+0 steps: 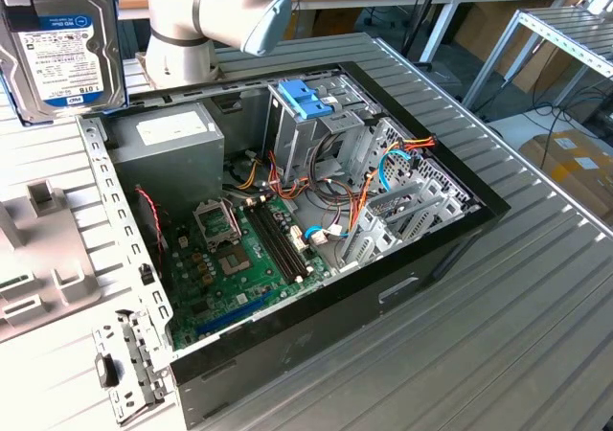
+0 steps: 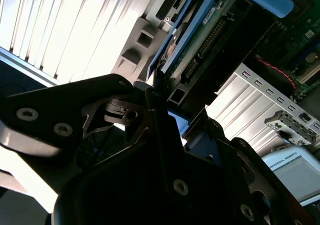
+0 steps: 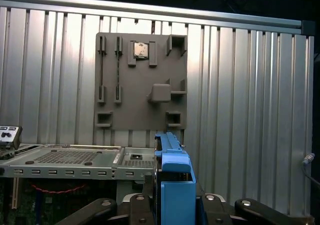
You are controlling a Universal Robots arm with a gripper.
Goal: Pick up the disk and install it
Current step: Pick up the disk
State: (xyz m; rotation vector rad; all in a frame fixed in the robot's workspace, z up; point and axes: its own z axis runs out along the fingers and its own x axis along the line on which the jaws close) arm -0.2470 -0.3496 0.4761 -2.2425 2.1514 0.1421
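The disk (image 1: pixel 62 43) hangs in the air at the exterior view's upper left, its labelled face toward that camera and blue rails along its edges. It is above the table beside the open computer case (image 1: pixel 450 239). In the first wrist view the disk (image 3: pixel 172 180) shows edge-on as a bright blue rail, with my gripper (image 3: pixel 172 207) shut on it from both sides. The second wrist view shows the disk's (image 2: pixel 210 35) green circuit board side and blue rail, held at one end by my gripper (image 2: pixel 161 97).
Inside the case stand a tall grey drive cage with a lighter blue bracket (image 1: pixel 306 101), loose cables (image 1: pixel 369 177), a motherboard (image 1: pixel 239 249) and a power supply (image 1: pixel 172 134). A grey fixture plate (image 3: pixel 142 80) lies on the ribbed table beside the case. The arm's base (image 1: pixel 225 10) is behind the case.
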